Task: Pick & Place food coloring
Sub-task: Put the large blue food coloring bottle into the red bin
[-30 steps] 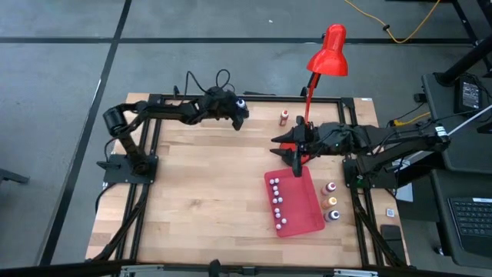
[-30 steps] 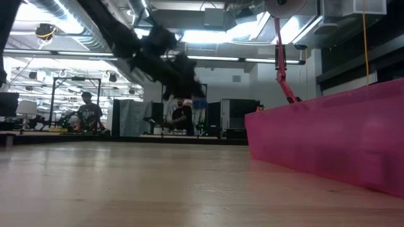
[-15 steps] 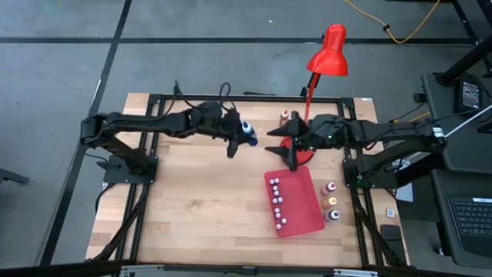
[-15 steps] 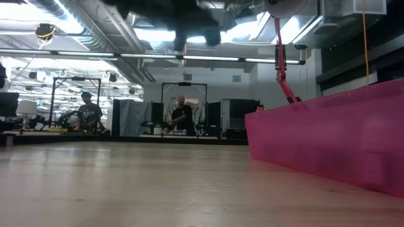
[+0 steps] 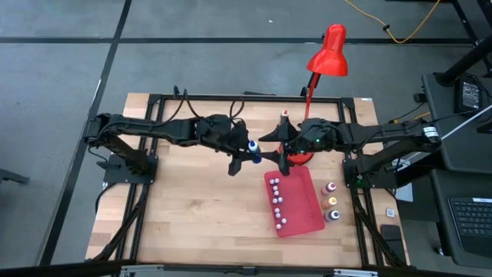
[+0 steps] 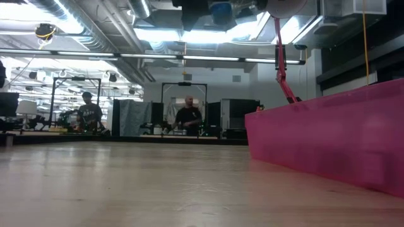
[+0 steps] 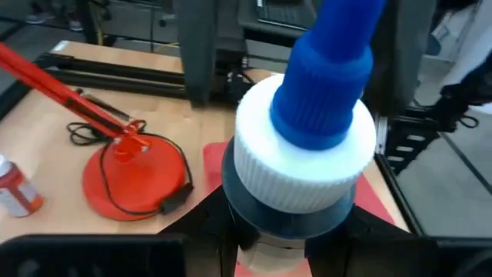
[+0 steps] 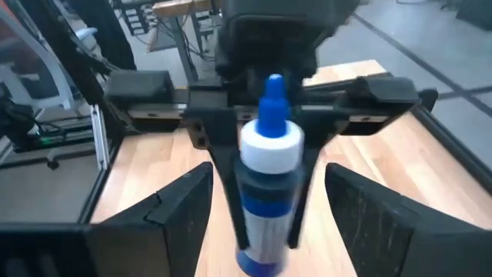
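A food coloring bottle [image 5: 252, 145] with a blue tip, white cap [image 7: 304, 165] and blue body hangs high over the table's middle. My left gripper [image 5: 244, 151] is shut on it. My right gripper [image 5: 271, 149] faces it from the table's right, open. Its fingers [image 8: 181, 208] stand on either side of the bottle without touching it. Several small whitish bottles [image 5: 277, 202] stand in the red tray [image 5: 307, 208]. In the low view the bottle [image 6: 221, 9] shows only at the top edge. My left gripper pinches the bottle's body below the white cap [image 8: 257, 196] between its two fingers [image 8: 228, 173]. The fingers come from the table's left, slanting slightly down. The bottle is lifted clear of the table, roughly upright, its blue tip [image 8: 271, 100] up.
A red desk lamp's round base [image 5: 298, 152] sits just behind my right gripper, its stem rising toward the far edge. A red bottle [image 5: 285, 116] stands near the far edge. Three coloured bottles [image 5: 332, 201] stand to the right of the tray. A person [image 6: 188, 116] stands far behind the table.
My left gripper has carried the blue bottle from the far edge toward the table's middle and right, rising, up to my right gripper. My right gripper has shifted slightly toward the left, and its fingers have spread wider.
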